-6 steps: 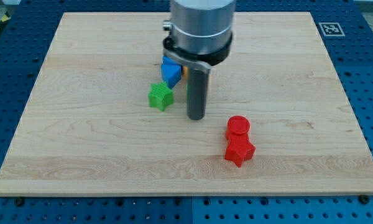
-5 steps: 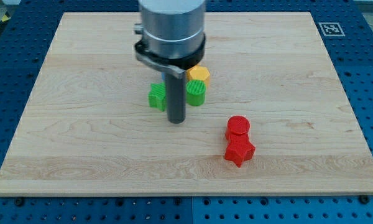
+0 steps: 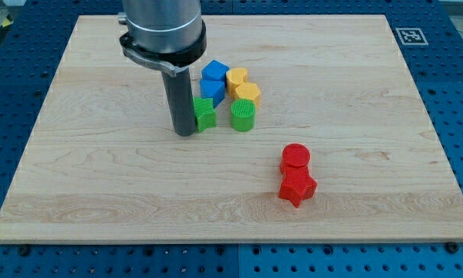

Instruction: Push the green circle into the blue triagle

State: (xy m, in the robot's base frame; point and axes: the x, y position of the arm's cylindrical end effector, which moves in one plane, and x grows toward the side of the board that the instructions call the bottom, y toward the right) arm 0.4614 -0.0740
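Observation:
The green circle (image 3: 243,114) stands near the middle of the board. The blue triangle (image 3: 212,91) lies just up and to its left, below a blue cube (image 3: 214,72). A green star (image 3: 205,113) sits between my rod and the green circle. My tip (image 3: 184,132) rests on the board just left of the green star, touching or nearly touching it. The green circle is a short way to the tip's right, beyond the star.
Two yellow blocks (image 3: 242,85) sit right of the blue ones, just above the green circle. A red circle (image 3: 295,157) and a red star (image 3: 297,188) lie at the lower right. The wooden board (image 3: 77,193) lies on a blue perforated table.
My rod has moved left across the block cluster, from right of the green star to its left. The blue and yellow blocks, partly hidden before, now show fully.

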